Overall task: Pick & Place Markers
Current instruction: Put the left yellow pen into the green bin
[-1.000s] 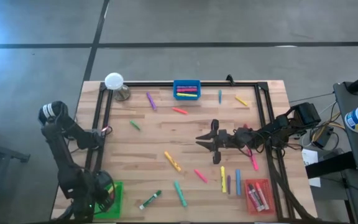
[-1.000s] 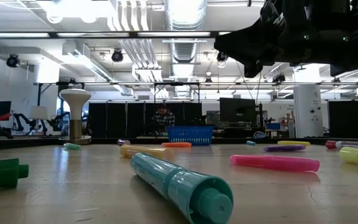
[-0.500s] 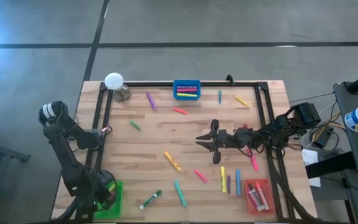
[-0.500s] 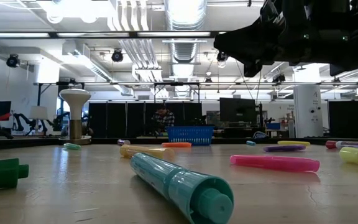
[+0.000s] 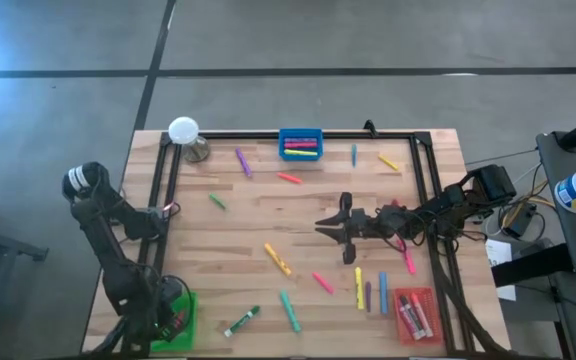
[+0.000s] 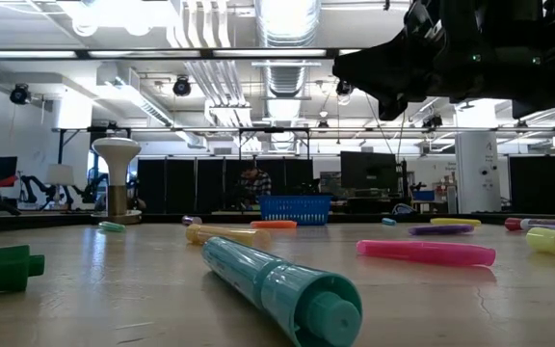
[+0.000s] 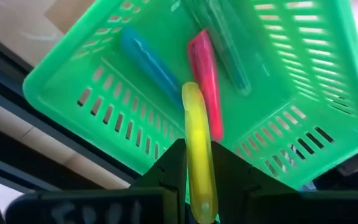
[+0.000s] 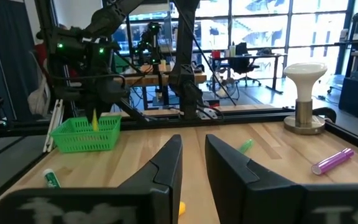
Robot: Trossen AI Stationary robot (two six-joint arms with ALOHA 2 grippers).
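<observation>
My left gripper (image 5: 158,312) hangs over the green tray (image 5: 184,322) at the table's near left corner, shut on a yellow marker (image 7: 197,137). Inside that tray (image 7: 61,93) lie a blue marker (image 7: 145,59), a pink marker (image 7: 205,81) and a green one (image 7: 225,43). My right gripper (image 5: 323,226) hovers nearly shut above mid-table and holds nothing; its fingers (image 8: 166,168) stand slightly apart. Several more markers lie flat on the wood, among them a yellow one (image 5: 278,260), a pink one (image 5: 323,282) and a teal one (image 5: 289,310). My left gripper pinches the yellow marker between its two fingers (image 7: 169,168), on the stretch nearest the wrist (image 7: 199,177). The fingers come from above, pointing down, and the marker runs along them. It hangs upright (image 8: 95,118), lifted clear, its free end over the green tray.
A blue tray (image 5: 300,143) with markers sits at the far edge. A red tray (image 5: 415,314) with markers sits near the right corner. A white mushroom-shaped lamp (image 5: 184,133) stands at the far left corner. A black frame rail (image 5: 268,134) borders the work area. A person shows in the room behind (image 6: 251,181).
My left arm has shifted a little toward the table's near edge above the green tray, still holding the yellow marker. The right arm has kept still.
</observation>
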